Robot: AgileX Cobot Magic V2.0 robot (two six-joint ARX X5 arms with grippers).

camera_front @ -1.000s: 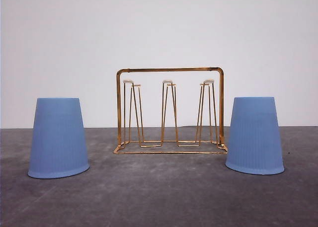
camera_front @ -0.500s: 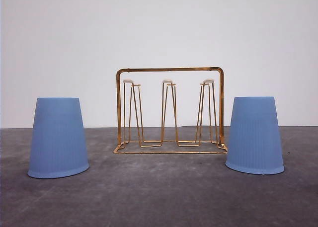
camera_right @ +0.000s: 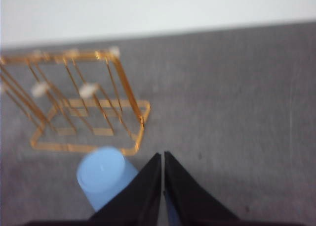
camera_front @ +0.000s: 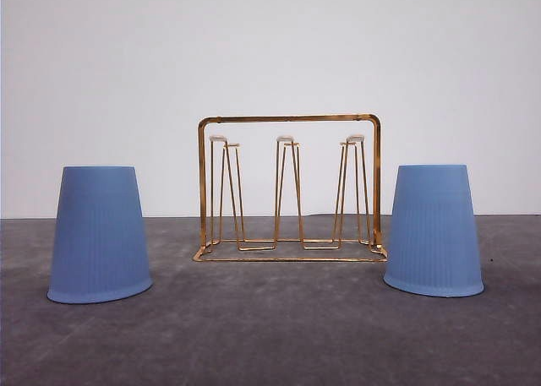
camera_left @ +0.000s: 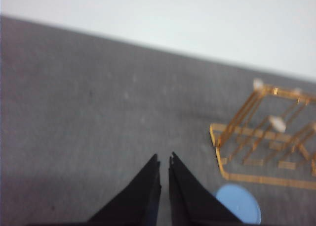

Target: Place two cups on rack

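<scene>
Grey mottled table [camera_front: 270, 335]; plain white wall [camera_front: 270, 48] behind; both arms' jaws pressed together, holding nothing.

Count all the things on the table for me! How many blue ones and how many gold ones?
Blue cups: 2, the left cup and the right cup, both upside down on the table.
Gold racks: 1, the wire rack standing between them.
Total: 3 things.

Two inverted blue cups [camera_front: 100, 236] [camera_front: 434, 231] flank the empty gold rack [camera_front: 289, 187].
</scene>
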